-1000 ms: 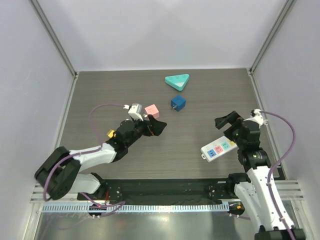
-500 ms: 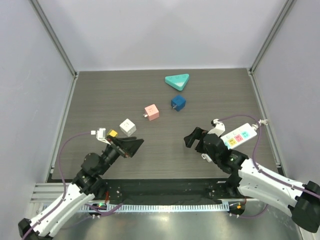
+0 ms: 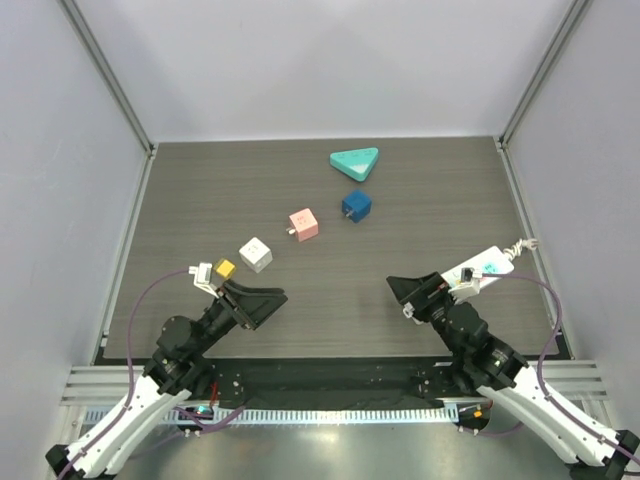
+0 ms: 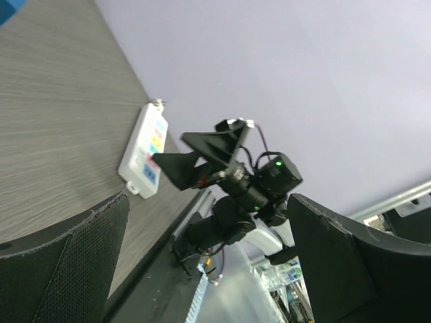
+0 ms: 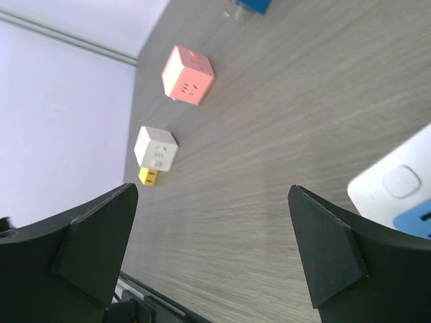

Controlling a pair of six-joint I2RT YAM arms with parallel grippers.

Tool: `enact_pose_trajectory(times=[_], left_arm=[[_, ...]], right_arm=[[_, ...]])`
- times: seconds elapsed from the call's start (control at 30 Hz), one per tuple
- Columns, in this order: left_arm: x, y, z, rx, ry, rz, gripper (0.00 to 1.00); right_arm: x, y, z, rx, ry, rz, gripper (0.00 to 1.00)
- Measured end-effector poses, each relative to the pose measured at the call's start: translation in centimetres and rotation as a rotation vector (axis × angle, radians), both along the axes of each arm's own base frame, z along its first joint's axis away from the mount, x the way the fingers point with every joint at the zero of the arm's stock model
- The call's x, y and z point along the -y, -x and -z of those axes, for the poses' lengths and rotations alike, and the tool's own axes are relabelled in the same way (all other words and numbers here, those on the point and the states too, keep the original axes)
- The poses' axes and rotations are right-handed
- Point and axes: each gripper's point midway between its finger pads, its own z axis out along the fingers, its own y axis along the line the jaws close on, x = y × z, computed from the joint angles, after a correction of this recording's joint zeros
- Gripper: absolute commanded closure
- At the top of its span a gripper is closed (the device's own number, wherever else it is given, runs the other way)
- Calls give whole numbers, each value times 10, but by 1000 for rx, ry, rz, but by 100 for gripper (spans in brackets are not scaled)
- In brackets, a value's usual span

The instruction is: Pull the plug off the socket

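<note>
The long white power strip with coloured square outlets (image 3: 488, 262) lies at the right of the dark wood-grain table (image 3: 200, 190). Its long axis slants from near-left to far-right, and its near end is hidden just behind the right gripper (image 3: 403, 293), whose jaws stand wide apart and empty. The left gripper (image 3: 272, 308), likewise spread and holding nothing, is well apart from the strip, so the right arm is nearer. No plug shows in the outlets.
</note>
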Motion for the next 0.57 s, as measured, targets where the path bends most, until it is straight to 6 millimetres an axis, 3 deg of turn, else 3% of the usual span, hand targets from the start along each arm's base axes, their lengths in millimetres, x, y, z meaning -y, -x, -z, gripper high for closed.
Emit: enact_pose_trajectory(times=[0.17, 0.57], left_arm=[[2, 9, -5, 13, 18, 42, 0], [5, 11, 13, -51, -26, 65, 0]], right_arm=[[-10, 2, 14, -66, -5, -35, 0], [-18, 6, -21, 28, -156, -76, 0]])
